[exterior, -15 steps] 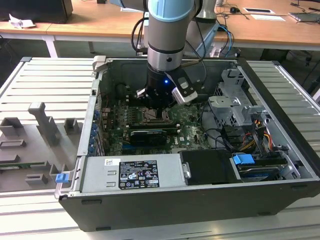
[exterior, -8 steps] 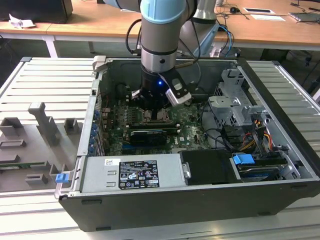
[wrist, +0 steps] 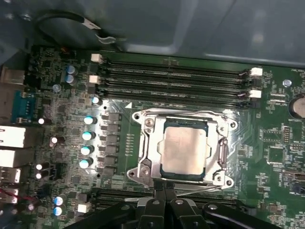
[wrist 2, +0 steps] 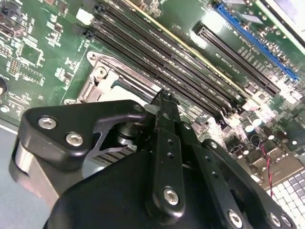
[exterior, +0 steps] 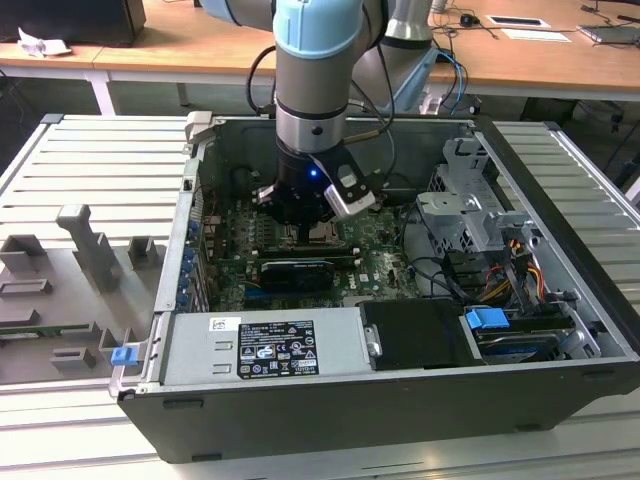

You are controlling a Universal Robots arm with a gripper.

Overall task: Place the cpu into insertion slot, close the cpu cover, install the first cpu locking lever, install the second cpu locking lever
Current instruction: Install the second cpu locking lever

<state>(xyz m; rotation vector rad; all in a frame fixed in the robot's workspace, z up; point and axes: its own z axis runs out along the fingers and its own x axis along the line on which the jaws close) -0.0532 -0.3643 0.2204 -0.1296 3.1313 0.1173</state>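
My tool (wrist: pixel 164 193), fingers pressed together and pinching nothing, sits at the edge of the cpu cover (wrist: pixel 147 143), closed over the cpu (wrist: pixel 185 149).

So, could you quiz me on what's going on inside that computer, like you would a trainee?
1. True or false: the cpu lies in the insertion slot.
2. The cpu cover is: A) down around the chip, B) standing upright, C) outside the case.
3. Fill in: the circuit board is ____ in colour.
Key: 1 true; 2 A; 3 green.
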